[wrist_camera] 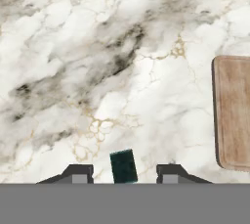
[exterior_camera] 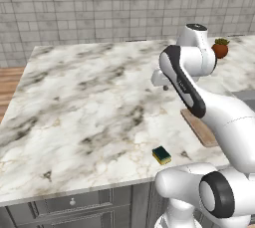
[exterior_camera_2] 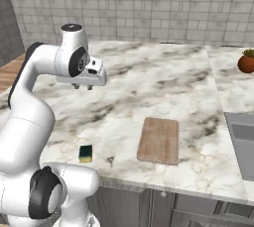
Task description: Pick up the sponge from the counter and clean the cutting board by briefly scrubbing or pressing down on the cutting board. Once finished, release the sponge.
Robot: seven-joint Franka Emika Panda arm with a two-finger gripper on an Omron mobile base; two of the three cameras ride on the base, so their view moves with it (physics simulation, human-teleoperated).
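The sponge [exterior_camera: 161, 155] [exterior_camera_2: 86, 153], a small block with a dark green top over yellow, lies near the front edge of the white marble counter [exterior_camera: 89, 97] [exterior_camera_2: 163, 77]. The light brown cutting board [exterior_camera: 199, 127] [exterior_camera_2: 158, 140] rests flat to its right, apart from it. My gripper [exterior_camera_2: 82, 87] [exterior_camera: 165, 87] hangs high above the counter, pointing down, open and empty. In the hand view the sponge [wrist_camera: 123, 166] appears far below between the spread fingertips [wrist_camera: 78, 173], with the cutting board [wrist_camera: 234, 113] at the right edge.
A round reddish-brown pot [exterior_camera: 219, 49] [exterior_camera_2: 246, 62] with a green plant sits at the back right. A grey sink [exterior_camera_2: 243, 141] is set into the counter right of the board. The counter's front edge runs just in front of the sponge.
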